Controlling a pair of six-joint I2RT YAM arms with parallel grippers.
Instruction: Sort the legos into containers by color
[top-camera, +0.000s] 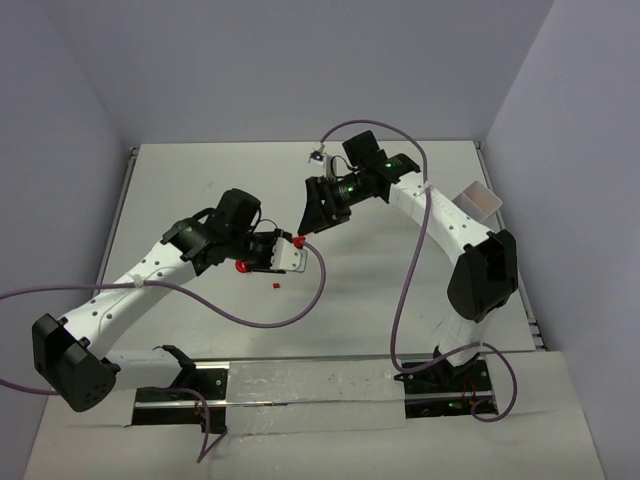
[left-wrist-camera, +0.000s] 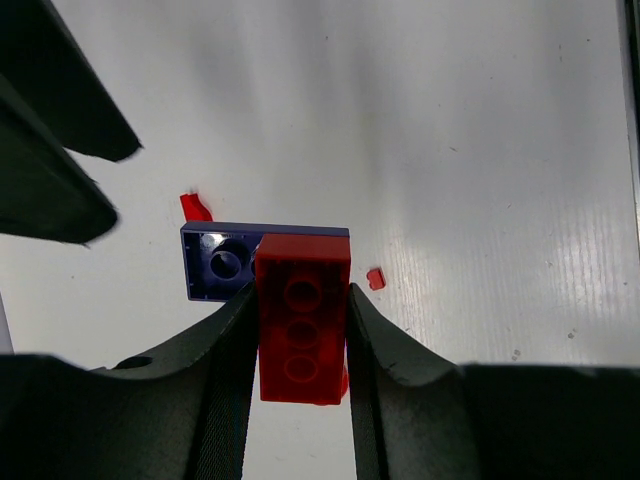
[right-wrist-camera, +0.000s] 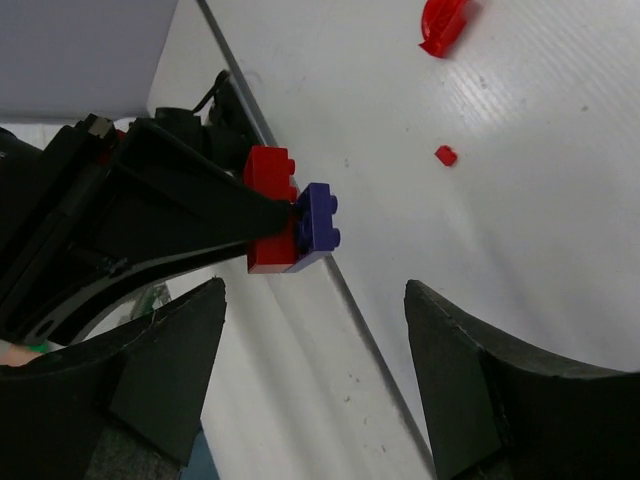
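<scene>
My left gripper is shut on a red lego and holds it above the table. A purple lego is stuck to the red one's far end. In the top view the left gripper holds the pair at the table's middle. My right gripper is open and empty, its tips just short of the purple lego and the red lego. The right gripper also shows in the top view. One translucent container stands at the far right by the wall.
A curved red piece and a tiny red bit lie on the table under the left arm. They also show in the right wrist view, the curved piece and the bit.
</scene>
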